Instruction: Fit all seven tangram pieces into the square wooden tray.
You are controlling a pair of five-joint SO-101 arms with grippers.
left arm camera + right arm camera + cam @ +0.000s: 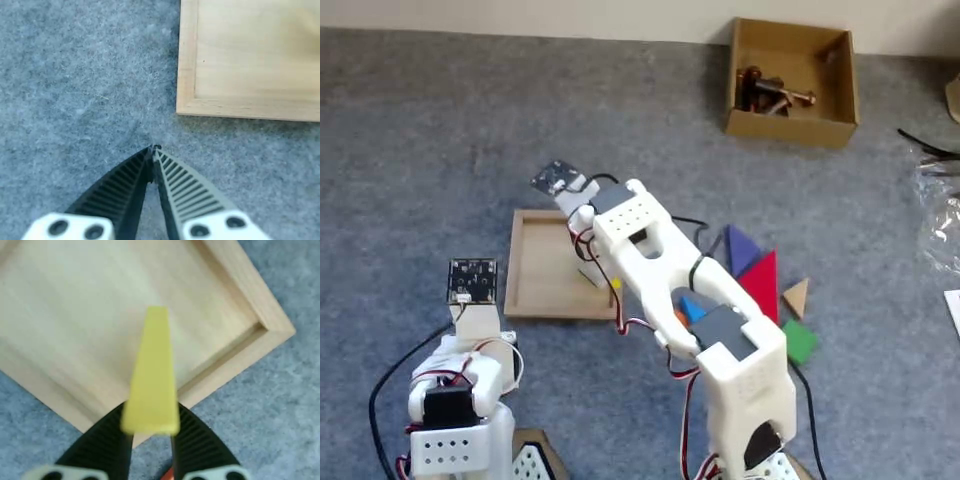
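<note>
Right claw (150,425): closed on a yellow piece (152,370), pinched at its near end between both fingers. The piece is presented edge-on, so its outline cannot be determined. It is held above the floor of the tray (270,330), near one corner; whether it touches the wood cannot be told. In the high view the claw is concealed beneath its own wrist, and a sliver of yellow shows at the tray's right rim.

Left claw (152,150): closed on nothing, fingertips meeting, over the grey surface (420,150) just outside a corner of the tray. The tray is cut off by the frame edge in that wrist view.

Tray (545,265): lies flat on the surface between the two arms. Its right portion is covered by the right arm.

Loose pieces, all on the surface to the right of the tray:
- purple triangle (740,250) and red triangle (760,285), touching or nearly so;
- tan triangle (796,297), just beside the red one;
- green piece (799,341), partly covered by the arm;
- blue piece (692,308) and orange piece (678,318), largely hidden under the arm, shapes indeterminate.

Cardboard box (790,125): at the far edge, contents unclear.
</note>
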